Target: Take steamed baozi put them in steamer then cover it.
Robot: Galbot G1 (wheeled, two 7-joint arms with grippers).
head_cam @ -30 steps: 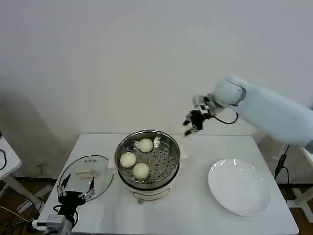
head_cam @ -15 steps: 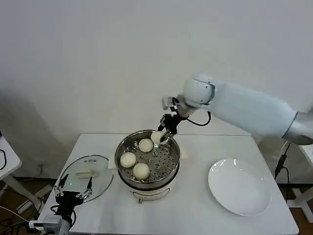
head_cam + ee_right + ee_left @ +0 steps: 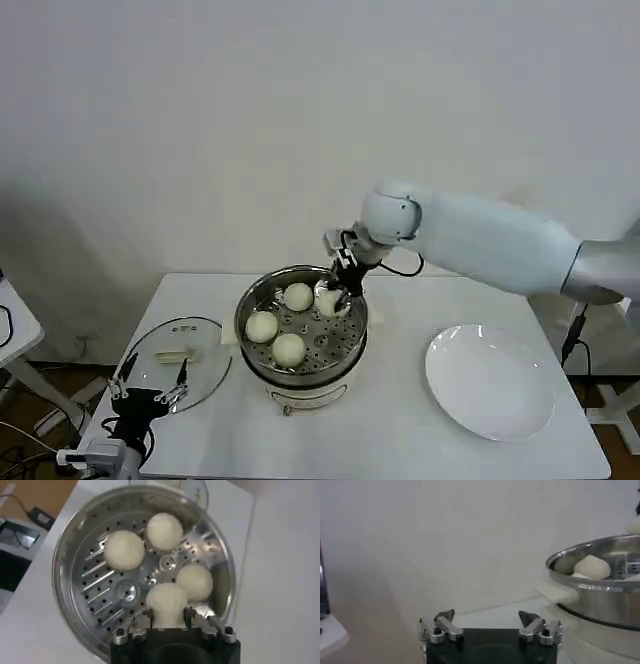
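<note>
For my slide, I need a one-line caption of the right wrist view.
Right claw lowers the fourth baozi into the steamer beside three others.

steamer (image 3: 300,330) - shiny perforated metal | baozi (image 3: 166,600) - smooth, matt | cover (image 3: 180,362) - clear glass

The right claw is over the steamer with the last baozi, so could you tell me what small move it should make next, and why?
Probably open and let go. The right claw holds the fourth baozi low over the steamer tray, on a bare patch beside the three other buns. The plate is bare, and the cover lies on the table by the left claw.
</note>
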